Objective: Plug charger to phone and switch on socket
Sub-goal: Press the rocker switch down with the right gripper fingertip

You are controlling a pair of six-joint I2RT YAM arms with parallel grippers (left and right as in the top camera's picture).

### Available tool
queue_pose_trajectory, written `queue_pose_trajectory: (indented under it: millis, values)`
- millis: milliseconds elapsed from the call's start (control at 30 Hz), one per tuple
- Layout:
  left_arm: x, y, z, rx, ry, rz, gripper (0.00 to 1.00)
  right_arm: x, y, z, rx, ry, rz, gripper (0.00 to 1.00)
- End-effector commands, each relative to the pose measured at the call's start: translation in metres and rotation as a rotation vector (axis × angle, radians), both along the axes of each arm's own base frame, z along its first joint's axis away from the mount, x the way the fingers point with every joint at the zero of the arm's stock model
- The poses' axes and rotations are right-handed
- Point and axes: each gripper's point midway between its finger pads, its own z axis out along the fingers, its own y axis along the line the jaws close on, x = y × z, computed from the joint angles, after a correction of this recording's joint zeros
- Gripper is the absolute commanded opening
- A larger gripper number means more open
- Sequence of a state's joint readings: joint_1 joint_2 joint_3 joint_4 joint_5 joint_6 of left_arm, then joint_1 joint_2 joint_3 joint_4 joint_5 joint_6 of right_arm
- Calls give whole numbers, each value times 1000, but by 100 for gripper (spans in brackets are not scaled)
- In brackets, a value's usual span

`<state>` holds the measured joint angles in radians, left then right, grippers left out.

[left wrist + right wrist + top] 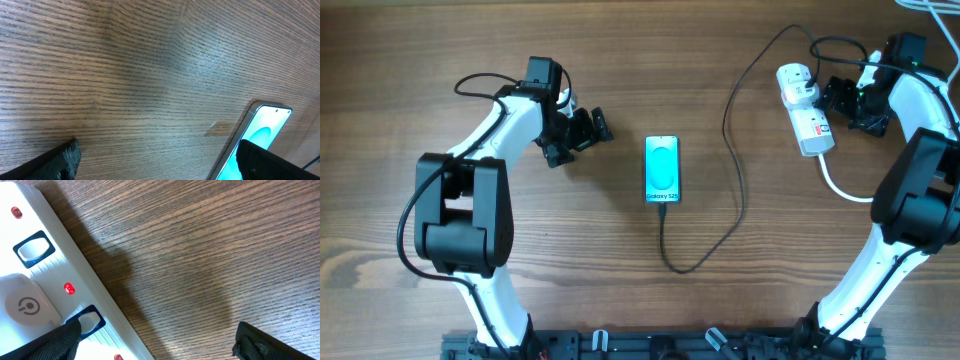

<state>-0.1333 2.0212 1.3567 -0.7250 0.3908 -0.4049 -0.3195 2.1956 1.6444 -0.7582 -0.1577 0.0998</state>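
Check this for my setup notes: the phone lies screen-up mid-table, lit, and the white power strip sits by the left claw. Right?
Not quite: the overhead view shows the white power strip by the right claw, far from the left claw. The phone does lie screen-up mid-table, lit.

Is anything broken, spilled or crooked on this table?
Nothing is broken or spilled. The small teal-screened phone lies straight. The short white power strip lies a little slanted, and the thin black charger cable wanders across the wood in a loose loop. That looks untidy, but not wrong.
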Motion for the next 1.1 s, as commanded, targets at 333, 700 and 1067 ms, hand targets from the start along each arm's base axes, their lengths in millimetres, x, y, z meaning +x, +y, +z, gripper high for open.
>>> queue_pose_trajectory:
  millis: [333,700,1067]
  values:
    - [-1,0,4,-5,-9,-4,100,-14,15,-17,44,78,39,100]
    - [-1,0,4,-5,-9,-4,100,-9,18,36,16,22,178,100]
    - [-1,0,4,-5,-9,-4,100,-27,36,37,4,71,399,100]
